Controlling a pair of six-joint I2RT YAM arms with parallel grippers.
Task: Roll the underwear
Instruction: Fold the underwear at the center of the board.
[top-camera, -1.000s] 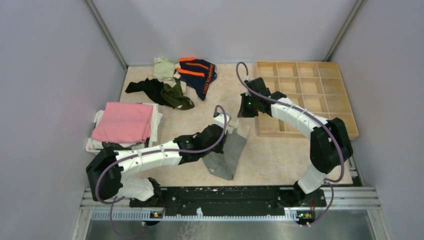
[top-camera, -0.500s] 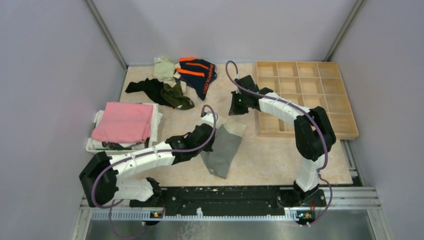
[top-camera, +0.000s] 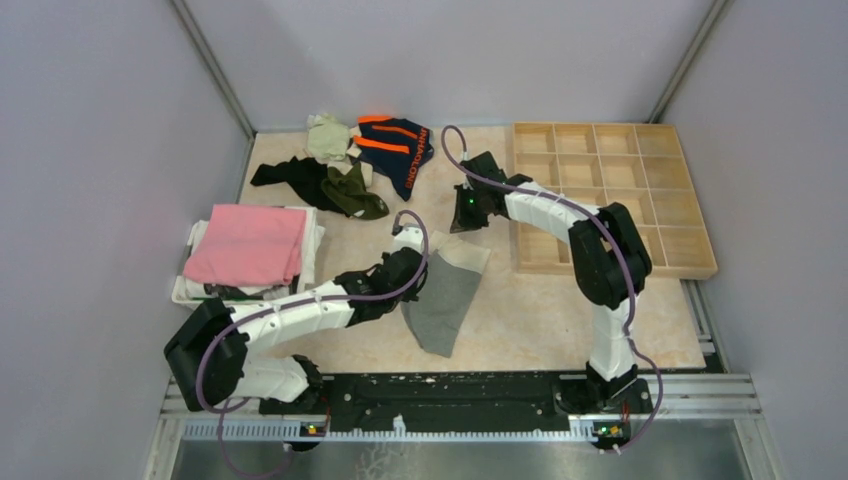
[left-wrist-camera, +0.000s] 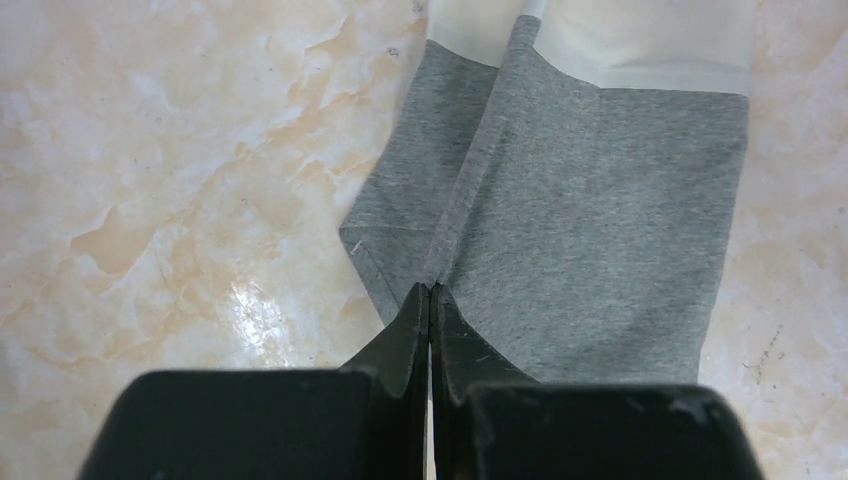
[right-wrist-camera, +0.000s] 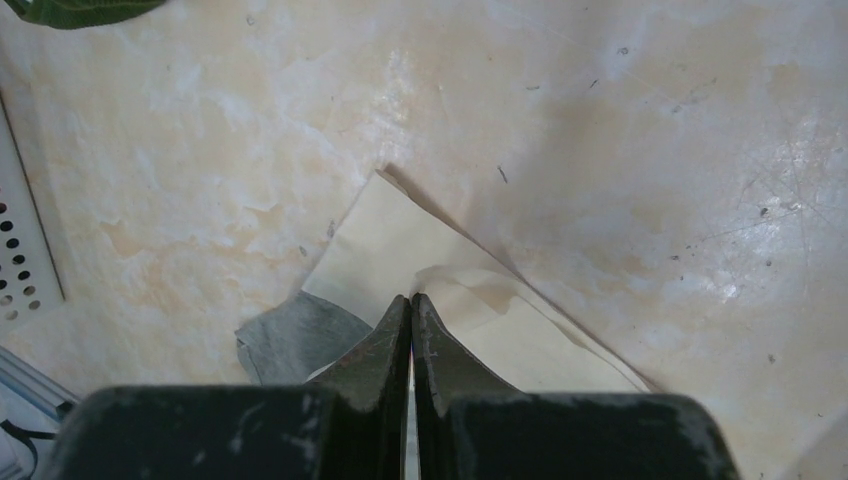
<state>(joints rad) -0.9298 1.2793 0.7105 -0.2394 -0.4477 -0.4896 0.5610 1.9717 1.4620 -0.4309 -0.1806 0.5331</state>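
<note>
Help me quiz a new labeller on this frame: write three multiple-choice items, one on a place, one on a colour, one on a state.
1. Where on the table does the wooden tray lie?
A. far right
B. near left
C. centre

2. What colour is the waistband of the grey underwear?
A. orange
B. cream
C. black

3. How is the left gripper?
A. open above the table
B. shut on the pink cloth
C. shut on a fold of the grey underwear

Answers:
1 A: the top view shows the tray in the far right corner.
2 B: the left wrist view shows a cream band at the far end of the fabric.
3 C: its jaws meet on a raised crease of grey fabric.
</note>
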